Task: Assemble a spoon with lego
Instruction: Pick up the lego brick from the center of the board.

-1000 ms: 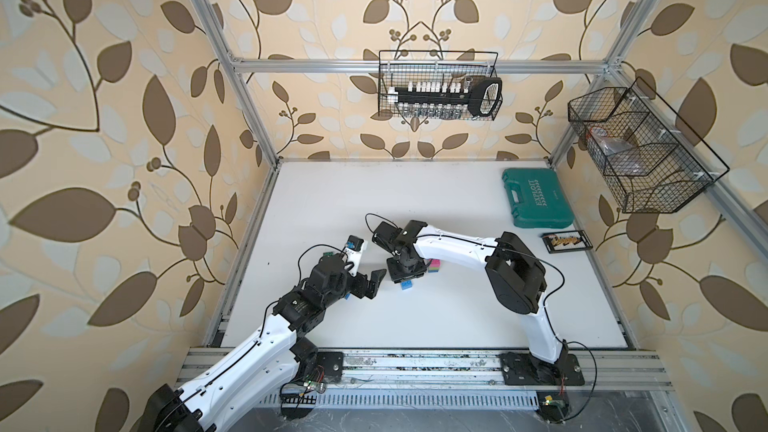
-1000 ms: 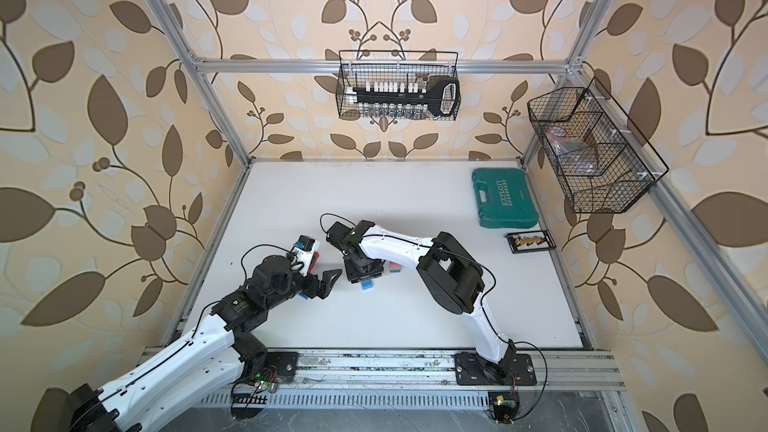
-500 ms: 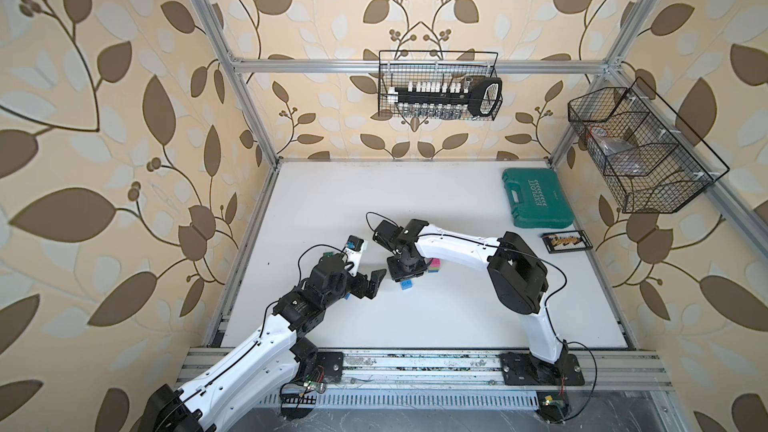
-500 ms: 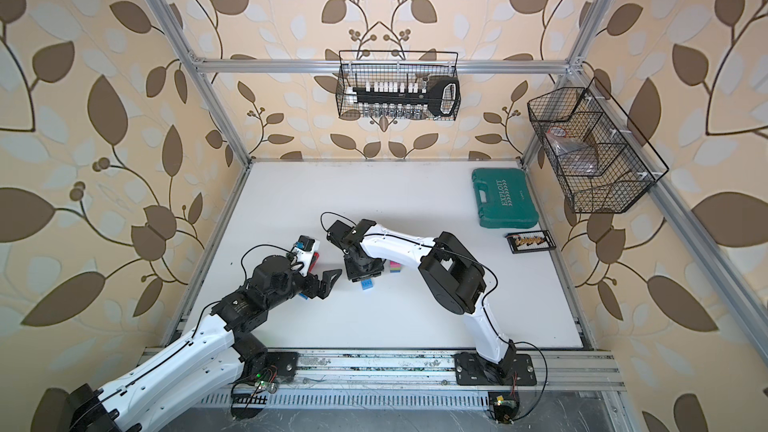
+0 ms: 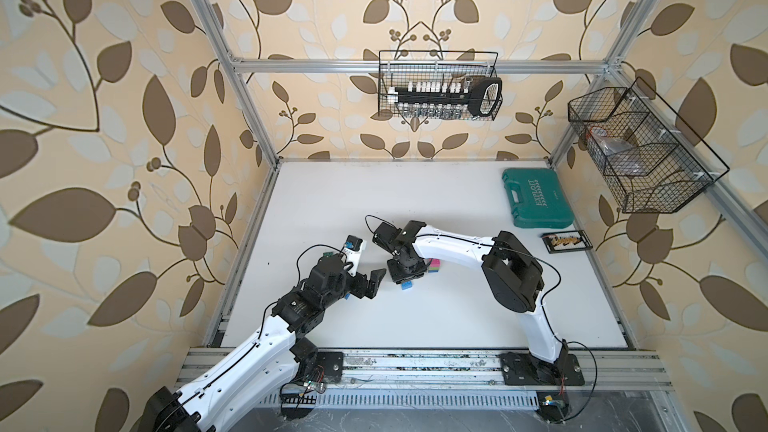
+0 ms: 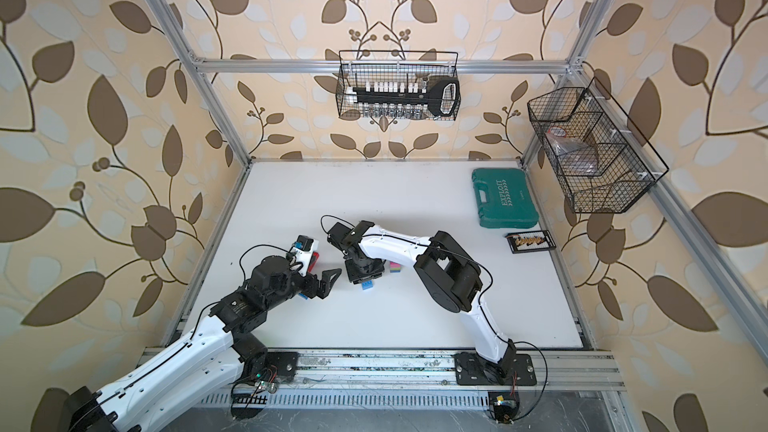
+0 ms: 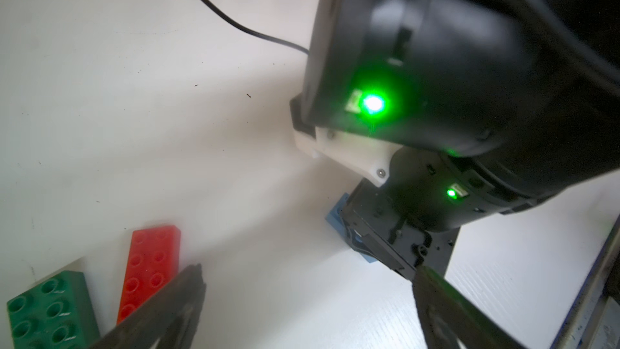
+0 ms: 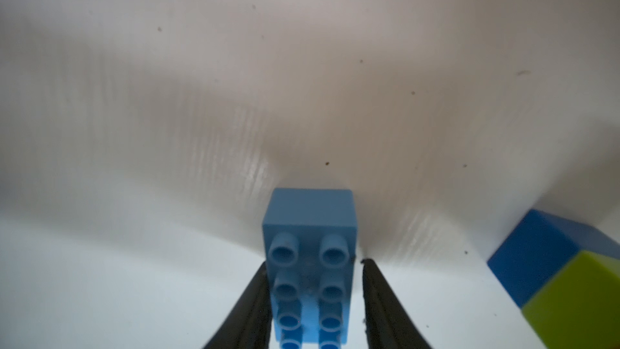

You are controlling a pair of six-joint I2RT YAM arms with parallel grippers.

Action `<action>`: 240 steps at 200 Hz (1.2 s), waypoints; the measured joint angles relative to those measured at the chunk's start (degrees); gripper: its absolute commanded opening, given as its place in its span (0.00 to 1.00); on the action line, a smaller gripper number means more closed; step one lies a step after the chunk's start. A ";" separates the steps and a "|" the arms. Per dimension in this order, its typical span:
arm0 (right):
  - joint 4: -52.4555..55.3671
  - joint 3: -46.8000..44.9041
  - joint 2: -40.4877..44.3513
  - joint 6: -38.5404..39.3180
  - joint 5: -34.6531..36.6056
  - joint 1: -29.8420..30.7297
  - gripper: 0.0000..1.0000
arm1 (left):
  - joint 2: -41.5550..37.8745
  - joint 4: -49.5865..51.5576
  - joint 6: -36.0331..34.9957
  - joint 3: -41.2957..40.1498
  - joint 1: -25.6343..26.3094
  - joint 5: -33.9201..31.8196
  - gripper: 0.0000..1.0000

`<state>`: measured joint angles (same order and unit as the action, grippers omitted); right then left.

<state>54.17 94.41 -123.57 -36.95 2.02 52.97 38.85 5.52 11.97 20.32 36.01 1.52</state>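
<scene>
A light blue lego brick (image 8: 310, 229) lies studs-up on the white table, also seen in both top views (image 5: 406, 285) (image 6: 366, 284). My right gripper (image 8: 315, 263) points down over it, open, its jaws either side of the brick: one finger touches it and a thin gap shows at the other. Just beside it lies the spoon's stem, a joined row of pink, lime and blue bricks (image 5: 434, 265) (image 8: 553, 270). My left gripper (image 7: 308, 297) (image 5: 371, 284) hovers wide open and empty next to the right one. A red brick (image 7: 151, 270) and a dark green brick (image 7: 50, 307) lie by its finger.
A teal tool case (image 5: 536, 199) and a small black tray (image 5: 566, 241) sit at the table's back right. Wire baskets hang on the back wall (image 5: 438, 87) and the right wall (image 5: 640, 151). The arms' metal rail (image 5: 415, 367) runs along the front edge.
</scene>
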 measured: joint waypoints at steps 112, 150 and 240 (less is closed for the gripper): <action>5.90 13.79 -4.46 26.49 4.22 -3.58 0.28 | -1.66 0.79 0.39 -1.16 0.48 -0.20 0.99; 8.17 20.96 -10.14 35.12 6.25 -7.04 0.25 | -1.79 0.79 0.39 -1.16 0.85 -0.35 0.99; 9.55 18.75 -0.46 51.65 8.74 -11.06 0.23 | -1.77 0.72 0.39 -1.38 0.85 -1.09 0.99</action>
<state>63.72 113.16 -124.03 14.70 10.76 41.91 37.08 6.24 12.36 18.94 36.86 0.43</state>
